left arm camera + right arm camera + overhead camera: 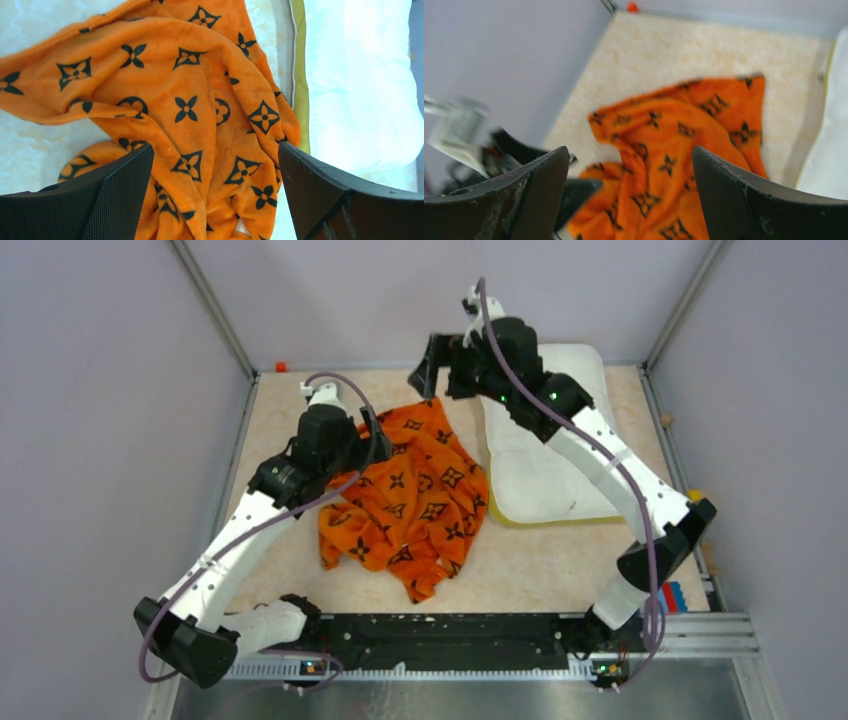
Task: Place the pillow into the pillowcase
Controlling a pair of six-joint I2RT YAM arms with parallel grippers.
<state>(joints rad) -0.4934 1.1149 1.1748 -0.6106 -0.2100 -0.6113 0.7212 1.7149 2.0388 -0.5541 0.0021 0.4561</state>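
Top view: the pillowcase (415,495) is lying crumpled mid-table (540,570), the pillow (530,475) is sitting just beside it, and the right arm (600,455) is crossing above the pillow.
Left wrist: the left gripper (214,150) is hovering wide open over the pillowcase (165,75), holding nothing.
Right wrist: the right gripper (629,152) is gaping, empty; an orange peg (632,7) is peeking from the far corner.
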